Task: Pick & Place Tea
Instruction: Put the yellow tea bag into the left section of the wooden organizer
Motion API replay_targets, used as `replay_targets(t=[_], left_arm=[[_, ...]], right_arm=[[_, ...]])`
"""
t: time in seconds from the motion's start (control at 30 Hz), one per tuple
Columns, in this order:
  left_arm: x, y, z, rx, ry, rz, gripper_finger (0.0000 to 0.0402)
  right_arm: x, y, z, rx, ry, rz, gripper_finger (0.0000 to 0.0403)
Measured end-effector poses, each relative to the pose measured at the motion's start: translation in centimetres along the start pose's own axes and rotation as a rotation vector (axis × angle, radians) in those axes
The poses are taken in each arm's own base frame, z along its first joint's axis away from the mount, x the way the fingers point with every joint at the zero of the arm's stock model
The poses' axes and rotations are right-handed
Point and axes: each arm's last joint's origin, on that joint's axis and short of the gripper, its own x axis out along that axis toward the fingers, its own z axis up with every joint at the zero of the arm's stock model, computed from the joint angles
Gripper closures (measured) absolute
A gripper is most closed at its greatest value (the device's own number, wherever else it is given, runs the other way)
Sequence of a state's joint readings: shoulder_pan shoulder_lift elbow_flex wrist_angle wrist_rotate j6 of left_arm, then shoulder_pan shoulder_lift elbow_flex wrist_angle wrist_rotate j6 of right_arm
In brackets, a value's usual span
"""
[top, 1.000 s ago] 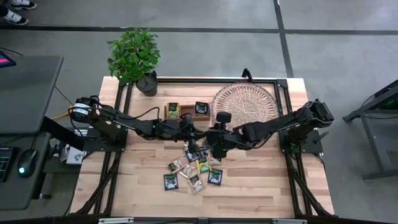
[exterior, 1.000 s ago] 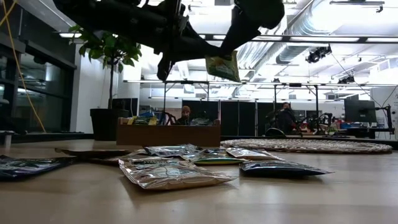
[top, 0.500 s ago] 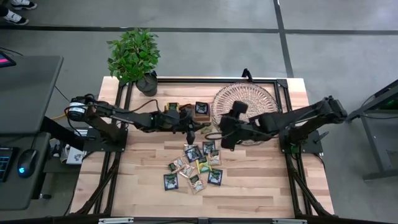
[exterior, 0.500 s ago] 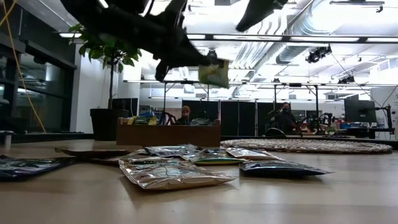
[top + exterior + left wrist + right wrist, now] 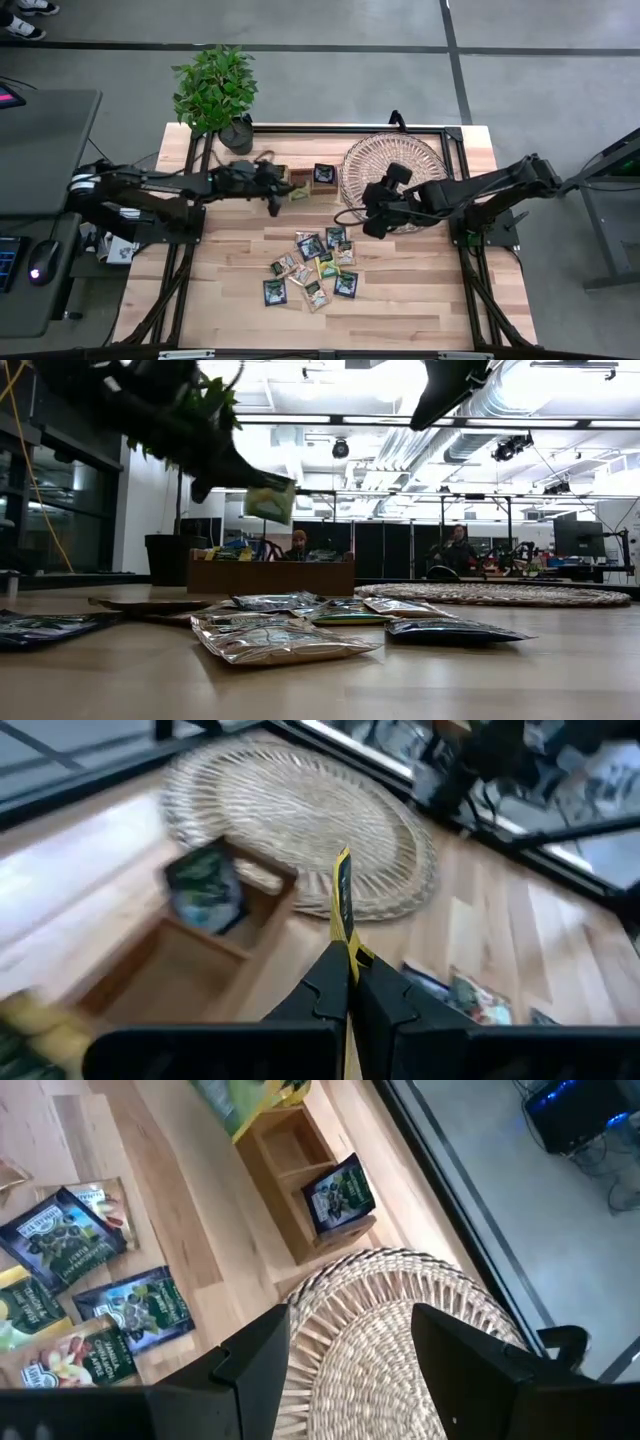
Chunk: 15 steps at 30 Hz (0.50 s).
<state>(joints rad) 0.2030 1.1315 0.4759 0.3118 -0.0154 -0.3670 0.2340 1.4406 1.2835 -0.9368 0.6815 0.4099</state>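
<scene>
Your left gripper (image 5: 345, 970) is clamped tight on a yellow-green tea sachet (image 5: 342, 898), holding it edge-on in the air above the wooden three-compartment box (image 5: 298, 179) at about 11 o'clock on the table (image 5: 420, 300). Look into that box: the end compartment nearest the wicker tray (image 5: 395, 166) has one dark navy sachet (image 5: 323, 173) standing in it, the middle compartment looks bare in your left wrist view, and the far end holds yellow-green sachets (image 5: 277, 177), though you cannot count them from here. The round wicker tray, at about 1 o'clock, has no sachet on it that you can see. Your right gripper (image 5: 350, 1342) hangs over the tray's near rim with its fingers partly open and nothing between them. The loose pile of sachets (image 5: 316, 266) lies flat near the table's centre, toward 6 o'clock; you can make out roughly nine there, about four dark navy and the rest green or beige, some overlapping. A potted plant (image 5: 217, 92) stands at the 11 o'clock corner.
</scene>
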Motion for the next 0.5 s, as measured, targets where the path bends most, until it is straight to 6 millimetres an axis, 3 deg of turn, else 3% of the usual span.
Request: replay_targets(t=[0.2, 0.5], left_arm=[[-2.3, 3.3, -1.2, -0.008, -0.045, 0.042, 0.0401], [-3.1, 6.7, -1.6, 0.021, -0.024, 0.016, 0.0401]], right_arm=[[0.4, 0.3, -0.1, 0.006, -0.012, 0.015, 0.0196], [0.5, 0.5, 0.8, 0.036, -0.088, 0.038, 0.0196]])
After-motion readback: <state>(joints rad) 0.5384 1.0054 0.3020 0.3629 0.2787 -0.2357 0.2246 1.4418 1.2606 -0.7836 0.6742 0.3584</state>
